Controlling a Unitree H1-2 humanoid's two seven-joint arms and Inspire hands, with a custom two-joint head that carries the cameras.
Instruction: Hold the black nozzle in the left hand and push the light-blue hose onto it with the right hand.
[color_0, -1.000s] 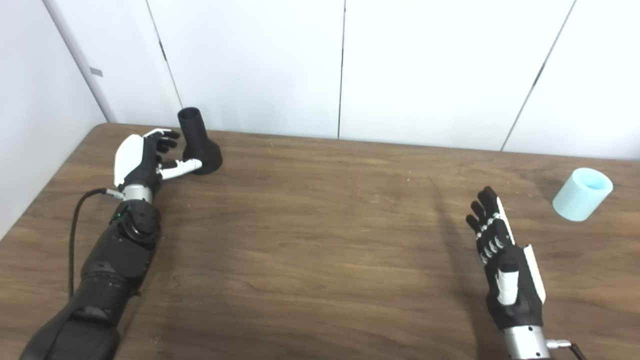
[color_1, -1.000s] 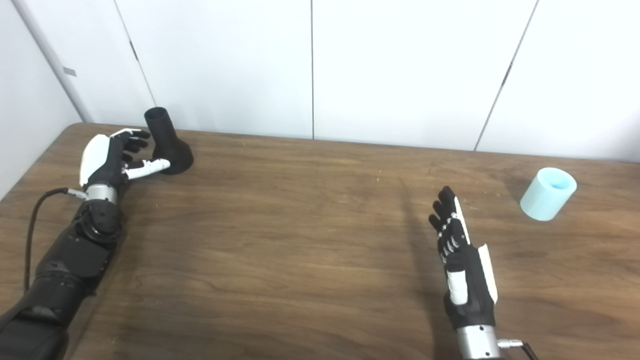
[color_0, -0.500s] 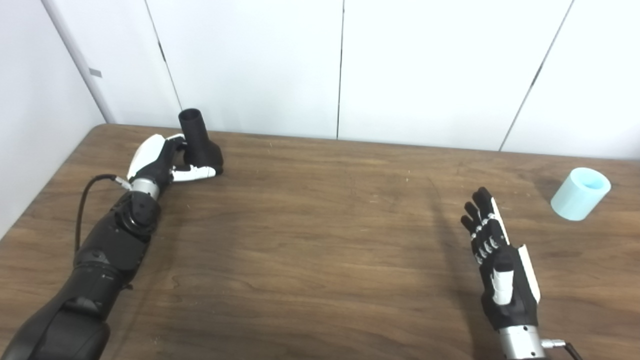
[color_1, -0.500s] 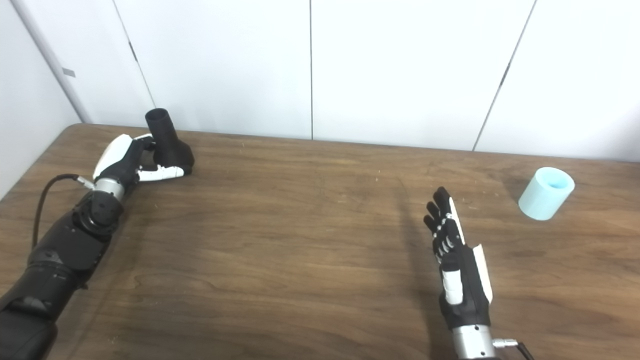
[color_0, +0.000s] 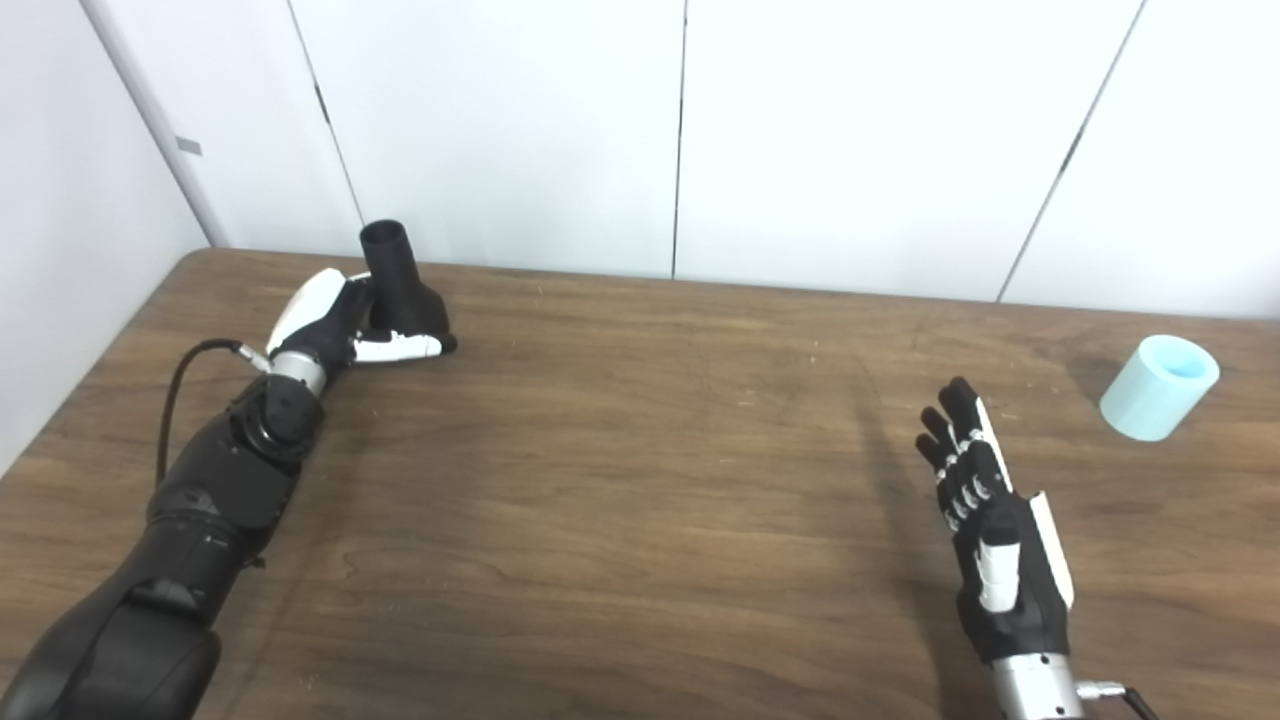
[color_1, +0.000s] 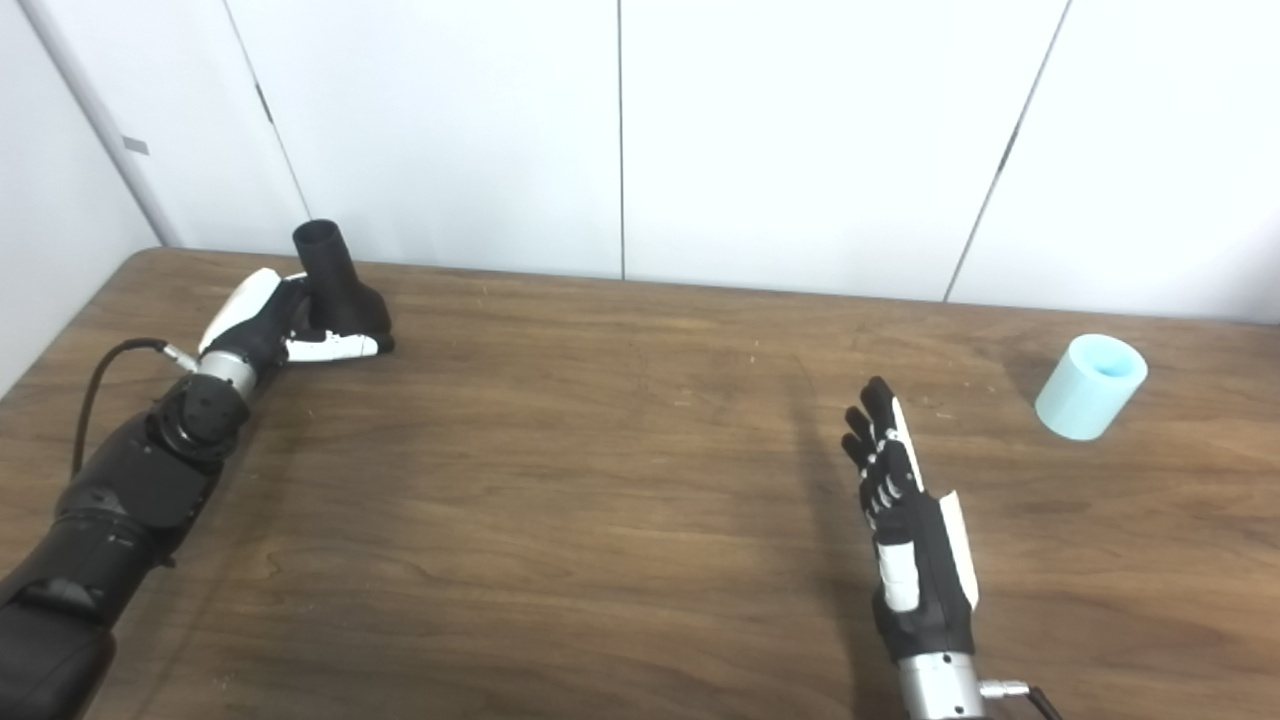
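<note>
White-panelled room: at ten o'clock on the bench (color_0: 640, 480), left hand (color_0: 335, 325) grasps black nozzle (color_0: 400, 295); right hand (color_0: 985, 525) hangs released, light-blue hose (color_0: 1158, 387) untouched at two o'clock.

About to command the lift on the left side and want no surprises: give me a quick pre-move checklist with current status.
1. Left hand around the black nozzle: thumb crosses its base in front, fingers hidden behind. Firm grip: cannot tell.
2. Nozzle upright on the table, open end up: ok.
3. Right hand open and holding nothing: ok.
4. Light-blue hose lying free, apart from the right hand: ok, not yet picked up.
5. Bare tabletop between the two hands: ok.
</note>
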